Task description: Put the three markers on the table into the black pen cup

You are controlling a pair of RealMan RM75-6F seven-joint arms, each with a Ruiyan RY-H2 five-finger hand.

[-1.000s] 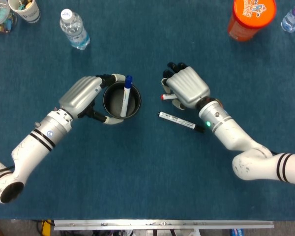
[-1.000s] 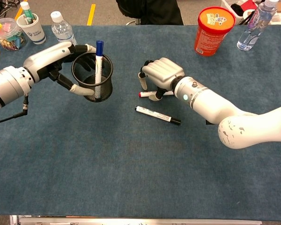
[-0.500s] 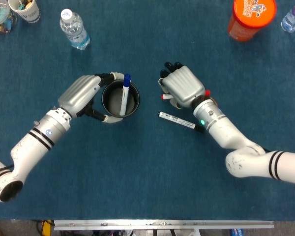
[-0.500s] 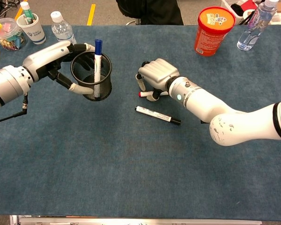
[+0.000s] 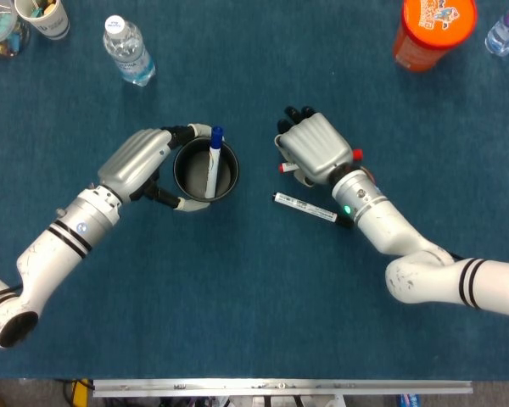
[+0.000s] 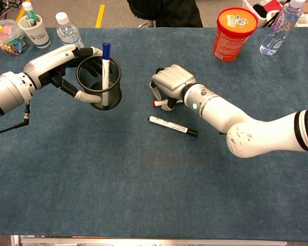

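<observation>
Nearest on the blue counter, a black-capped marker lies right of the black mesh pen cup. Just beyond it, the right robot hand closes its fingers on a red-capped marker. The left robot hand grips the cup, tilted, a blue-capped marker standing inside.

Left hand and right hand, both curled

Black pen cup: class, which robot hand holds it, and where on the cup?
The left robot hand grips the black pen cup around its side wall, near the rim.
</observation>
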